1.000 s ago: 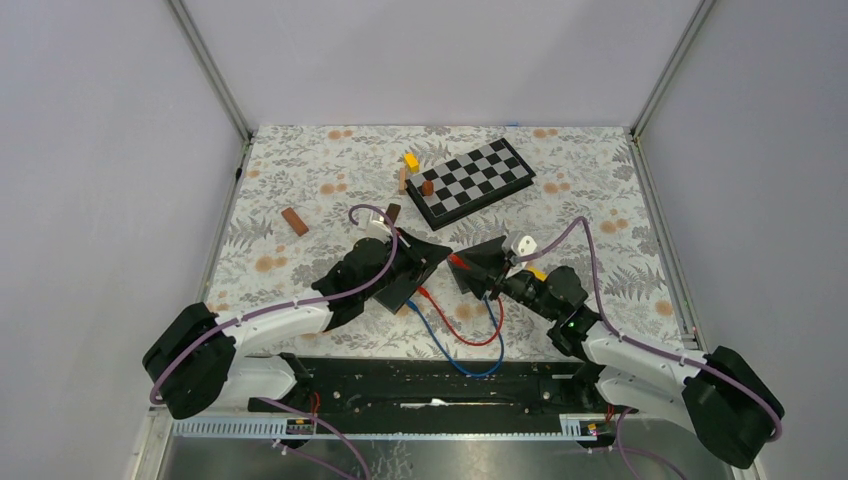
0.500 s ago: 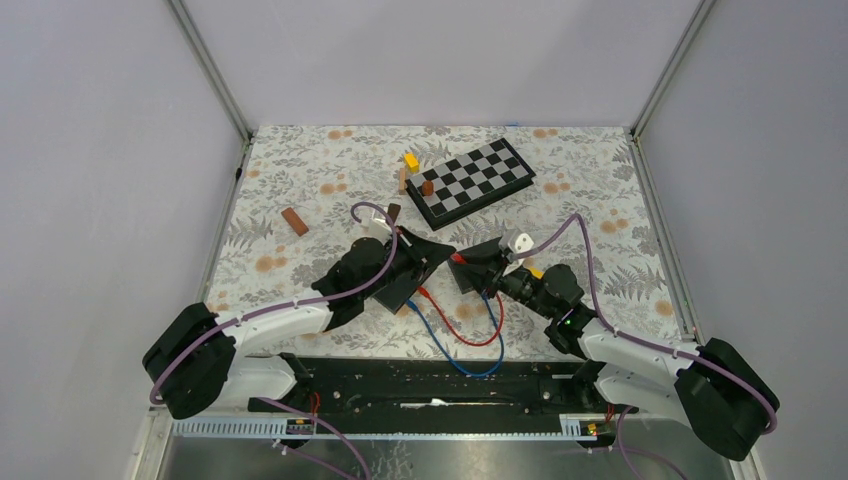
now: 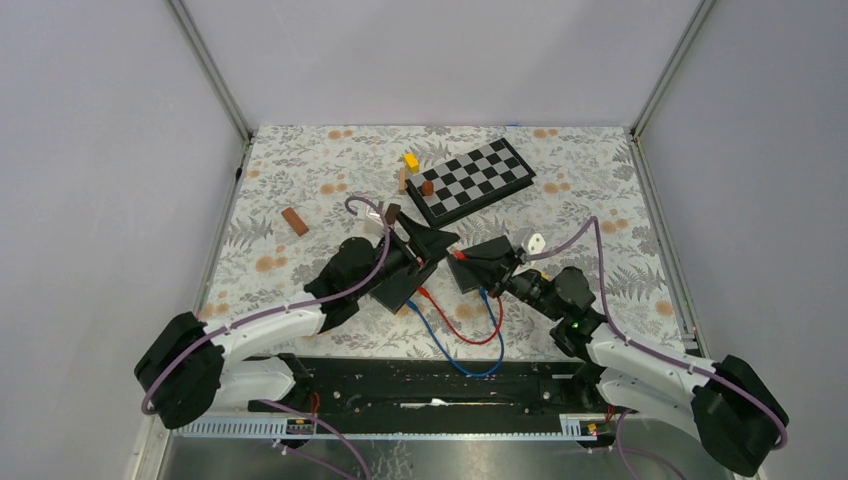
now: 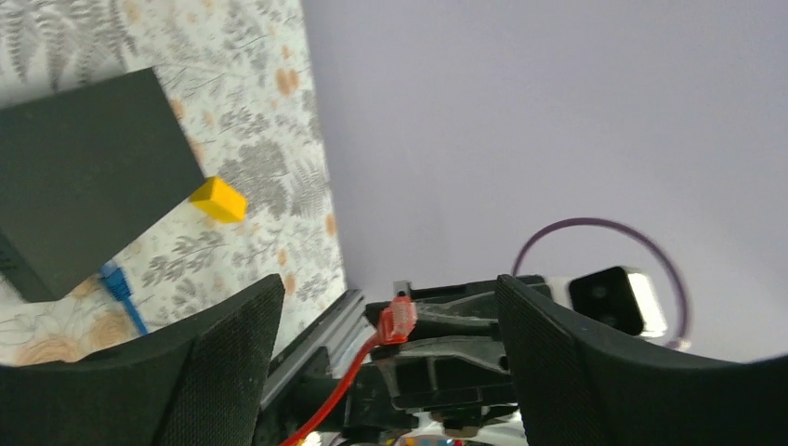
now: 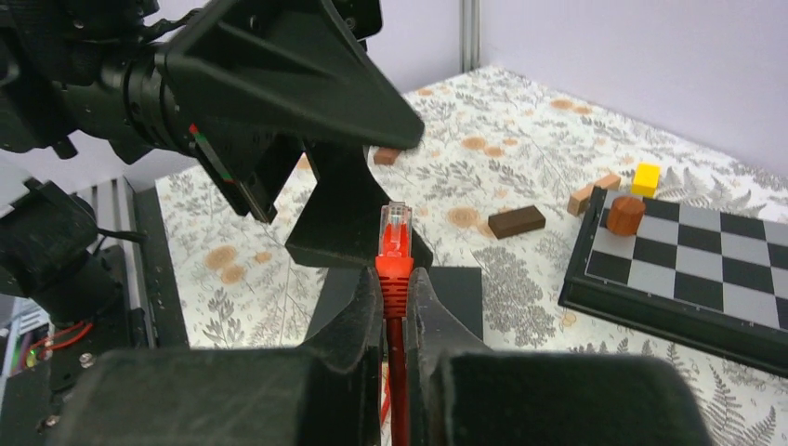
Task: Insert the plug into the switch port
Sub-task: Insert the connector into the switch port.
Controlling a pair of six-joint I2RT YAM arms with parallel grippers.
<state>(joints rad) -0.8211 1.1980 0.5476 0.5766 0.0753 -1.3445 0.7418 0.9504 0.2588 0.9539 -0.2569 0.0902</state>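
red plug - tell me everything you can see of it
The red plug is a small network-style connector: a clear plastic tip on a red rubbery boot, with a thin red cable running back from it. It stands upright in the right wrist view, pinched at the boot by the shut fingers of the right gripper, tip free. It points toward the open left gripper, which does not touch it.

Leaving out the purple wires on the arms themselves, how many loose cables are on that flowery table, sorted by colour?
Red cable: 1
Blue cable: 1
Total: 2
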